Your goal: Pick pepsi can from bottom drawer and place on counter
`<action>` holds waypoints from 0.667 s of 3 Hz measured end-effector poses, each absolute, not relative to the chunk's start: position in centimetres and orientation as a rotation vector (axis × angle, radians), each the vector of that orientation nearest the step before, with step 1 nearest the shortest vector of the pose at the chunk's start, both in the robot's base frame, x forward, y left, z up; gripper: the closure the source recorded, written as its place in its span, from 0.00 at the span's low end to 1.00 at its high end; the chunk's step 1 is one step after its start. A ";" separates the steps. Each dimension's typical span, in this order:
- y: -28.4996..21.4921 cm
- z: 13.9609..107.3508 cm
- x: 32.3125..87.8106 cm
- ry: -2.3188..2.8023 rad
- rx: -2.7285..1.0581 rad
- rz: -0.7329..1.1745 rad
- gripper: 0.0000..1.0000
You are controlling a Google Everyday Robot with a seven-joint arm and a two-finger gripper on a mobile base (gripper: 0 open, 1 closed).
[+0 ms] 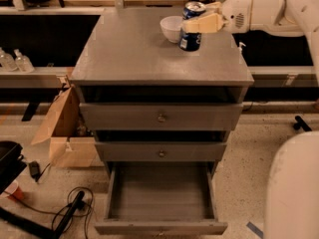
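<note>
The placing step is in hand: the claw [195, 24] is clamped around the can [189, 41], held upright at the table [134, 54], with a white bowl [169, 30] just beside the claw. The open drawer [159, 198], far below the claw, lies empty. Next, likely: settle the can, let go, and withdraw clear of the bowl.

The dark blue pepsi can [190, 40], silver top up, is upright at the back right of the flat grey table [134, 49], its upper half clasped by the tool [192, 25]. Below, the grey bottom drawer [160, 227] is pulled out.
</note>
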State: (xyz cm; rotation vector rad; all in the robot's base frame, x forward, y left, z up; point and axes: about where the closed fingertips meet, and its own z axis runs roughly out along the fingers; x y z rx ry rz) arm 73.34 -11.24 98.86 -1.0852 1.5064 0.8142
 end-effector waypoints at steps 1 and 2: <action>-5.9 97.8 77.5 1.528 -1.065 0.848 1.00; -0.4 95.4 81.2 1.554 -1.059 0.855 1.00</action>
